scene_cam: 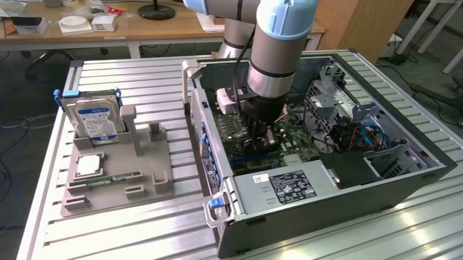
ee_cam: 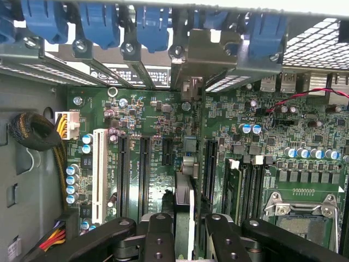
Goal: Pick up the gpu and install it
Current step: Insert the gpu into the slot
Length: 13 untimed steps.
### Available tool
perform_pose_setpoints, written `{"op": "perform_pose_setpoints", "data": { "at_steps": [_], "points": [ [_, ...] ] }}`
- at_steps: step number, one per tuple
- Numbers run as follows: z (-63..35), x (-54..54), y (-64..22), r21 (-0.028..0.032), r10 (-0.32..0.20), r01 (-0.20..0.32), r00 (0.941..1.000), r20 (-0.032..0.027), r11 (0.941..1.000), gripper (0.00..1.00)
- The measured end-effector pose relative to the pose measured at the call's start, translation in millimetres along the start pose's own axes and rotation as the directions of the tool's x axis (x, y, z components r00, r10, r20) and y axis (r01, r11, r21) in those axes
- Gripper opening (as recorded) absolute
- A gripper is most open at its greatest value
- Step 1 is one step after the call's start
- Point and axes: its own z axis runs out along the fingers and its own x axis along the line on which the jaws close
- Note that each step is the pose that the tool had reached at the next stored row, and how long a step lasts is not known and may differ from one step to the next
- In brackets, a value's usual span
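My gripper (scene_cam: 261, 134) is down inside the open computer case (scene_cam: 405, 179), just above the green motherboard (scene_cam: 289, 142). In the wrist view the gpu (ee_cam: 185, 202) shows edge-on as a thin dark card between my fingers (ee_cam: 161, 234), and my gripper (ee_cam: 189, 224) is shut on it. Its silver end bracket (ee_cam: 199, 54) stands against the case's rear slot openings, under the blue latches (ee_cam: 152, 24). The card stands upright, in line with a black expansion slot (ee_cam: 210, 169) on the board. Whether its lower edge is in a slot is hidden.
Outside the case, at the exterior view's left, a grey fixture tray (scene_cam: 145, 162) holds a silver hard drive (scene_cam: 94, 120), a CPU (scene_cam: 88, 165) and a RAM stick (scene_cam: 108, 180). The power supply (scene_cam: 282, 187) fills the case's near end. A white slot (ee_cam: 99, 174) and the CPU socket (ee_cam: 302, 210) flank the card.
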Motion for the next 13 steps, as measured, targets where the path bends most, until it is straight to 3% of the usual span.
{"op": "perform_pose_setpoints", "data": {
  "at_steps": [13],
  "points": [
    [-1.0, 0.0, 0.0, 0.0000, 0.000, 0.000, 1.0000, 0.0000, 1.0000, 0.27]
  ]
}}
